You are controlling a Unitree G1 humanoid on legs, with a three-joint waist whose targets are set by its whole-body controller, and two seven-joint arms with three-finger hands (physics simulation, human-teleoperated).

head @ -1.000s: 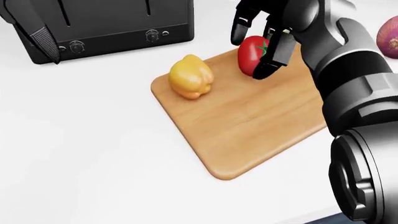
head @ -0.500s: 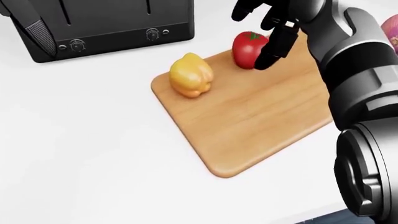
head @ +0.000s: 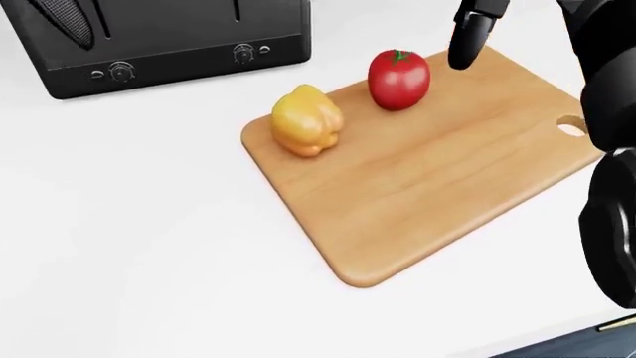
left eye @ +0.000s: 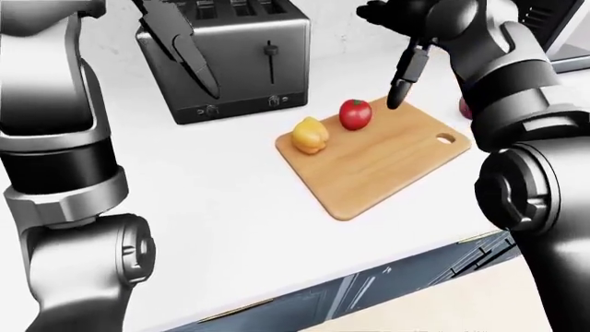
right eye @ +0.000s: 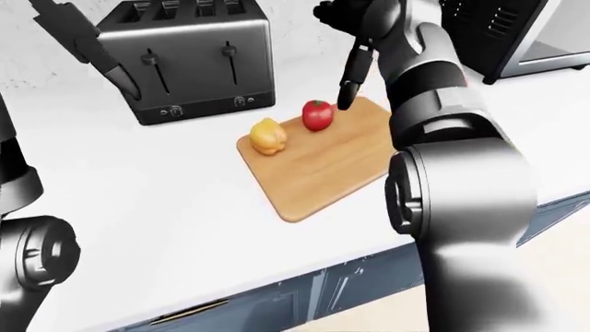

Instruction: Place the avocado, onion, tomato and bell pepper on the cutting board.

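onion (left eye: 465, 108) mostly hidden behind r arm, avocado unseen

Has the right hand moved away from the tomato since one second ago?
Yes. In the head view the right hand has lifted up and to the right, off the tomato, which stays on the board.

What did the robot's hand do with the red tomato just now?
The right hand let go of the tomato and lifted away toward the top right of the head view; its fingers are now open and clear of it. The tomato stands on the cutting board by itself. The bell pepper and the board stayed where they were.
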